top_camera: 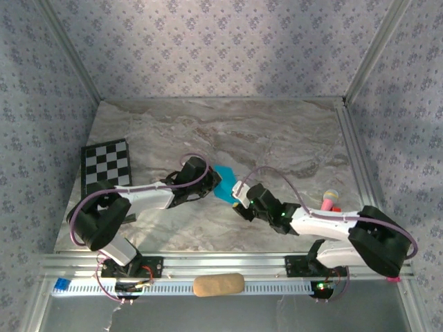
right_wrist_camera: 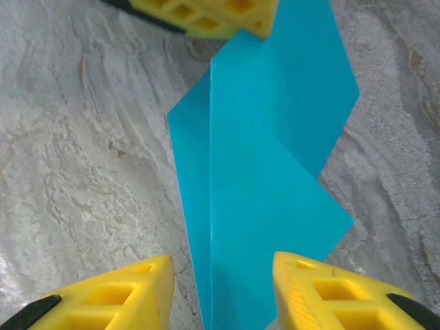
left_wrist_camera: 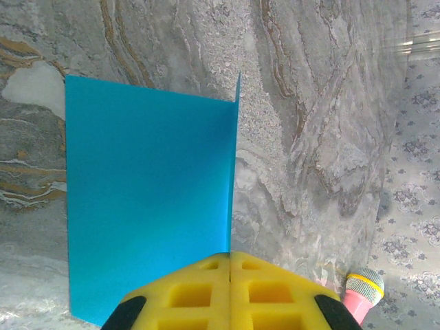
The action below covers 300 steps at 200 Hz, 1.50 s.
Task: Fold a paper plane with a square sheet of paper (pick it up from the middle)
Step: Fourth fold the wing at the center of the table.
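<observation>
The square sheet of paper (top_camera: pixel 224 187), part-folded, lies near the middle of the table (top_camera: pixel 277 131). It is pinched at its 9 o'clock edge by the clenched left gripper (left_wrist_camera: pixel 230 258), so that one flap stands upright. The right gripper (right_wrist_camera: pixel 221 267) is spread open astride the 4 o'clock end, probably so a crease can be pressed.

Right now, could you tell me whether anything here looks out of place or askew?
The turquoise paper is half-folded, its crease pinched by the shut left fingers, with the right fingers open either side. Oddest is the tan block lying on the front rail.
</observation>
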{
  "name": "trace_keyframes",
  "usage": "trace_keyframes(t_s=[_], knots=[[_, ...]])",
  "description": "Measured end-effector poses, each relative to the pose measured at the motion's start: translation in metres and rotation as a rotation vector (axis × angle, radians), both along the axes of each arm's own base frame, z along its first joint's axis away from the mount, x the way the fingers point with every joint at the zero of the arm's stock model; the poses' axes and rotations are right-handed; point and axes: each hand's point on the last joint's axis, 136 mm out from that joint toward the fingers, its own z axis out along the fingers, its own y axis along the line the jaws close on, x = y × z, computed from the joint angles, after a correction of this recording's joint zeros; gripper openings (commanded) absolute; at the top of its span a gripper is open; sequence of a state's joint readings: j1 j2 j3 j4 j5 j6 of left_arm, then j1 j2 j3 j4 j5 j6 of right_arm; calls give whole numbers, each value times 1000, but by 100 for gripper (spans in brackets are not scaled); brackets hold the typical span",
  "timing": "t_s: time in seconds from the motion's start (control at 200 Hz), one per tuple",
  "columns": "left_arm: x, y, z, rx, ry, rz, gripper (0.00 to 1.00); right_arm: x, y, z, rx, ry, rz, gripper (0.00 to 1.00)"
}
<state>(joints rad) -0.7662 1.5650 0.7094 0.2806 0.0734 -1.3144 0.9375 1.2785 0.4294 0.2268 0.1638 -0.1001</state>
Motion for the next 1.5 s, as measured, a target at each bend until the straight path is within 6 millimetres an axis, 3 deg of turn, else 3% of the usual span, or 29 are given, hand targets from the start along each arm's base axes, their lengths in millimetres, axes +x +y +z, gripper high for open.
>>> trace_keyframes(t_s=[0.22, 0.52, 0.869, 1.089, 1.499], knots=[[0, 0, 0, 0, 1, 0, 7, 5, -3, -19, -95, -34, -31, 42], [0, 0, 0, -2, 3, 3, 8, 14, 6, -14, -94, -67, -44, 31], [0, 0, 0, -2, 4, 3, 8, 14, 4, -17, -102, -62, -62, 31], [0, 0, 0, -2, 3, 3, 9, 16, 3, -19, -97, -56, -81, 21], [0, 0, 0, -2, 4, 3, 11, 17, 2, -18, -79, -46, -102, 14]])
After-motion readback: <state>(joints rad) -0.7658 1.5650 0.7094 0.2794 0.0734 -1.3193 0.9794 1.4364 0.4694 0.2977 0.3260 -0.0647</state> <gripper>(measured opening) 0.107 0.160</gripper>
